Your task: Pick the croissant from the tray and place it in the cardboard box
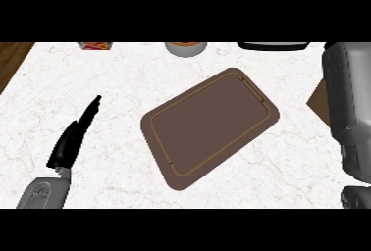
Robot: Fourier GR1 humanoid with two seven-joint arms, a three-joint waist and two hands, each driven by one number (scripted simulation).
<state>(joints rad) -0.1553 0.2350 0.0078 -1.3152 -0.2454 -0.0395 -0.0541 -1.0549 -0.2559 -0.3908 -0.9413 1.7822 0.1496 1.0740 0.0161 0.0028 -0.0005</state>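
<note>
Tray (210,125): one, brown, bare on counter (109,166). Left hand (72,137): one, fingers straight. Right hand's fingers: cannot tell.

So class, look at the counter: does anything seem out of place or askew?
The brown tray lies turned at an angle to the counter's edges and holds no croissant. The right arm covers the brown box at the right edge, so only a corner shows.

The counter (109,162) is white marble with faint pinkish-grey veins, and a strip of brown wood (13,59) shows at its upper left corner. The tray (210,127) is dark brown with a thin lighter line running just inside its rim. The left hand (72,137) is black on a grey forearm (43,193), and the right arm (348,108) is dark grey.
</note>
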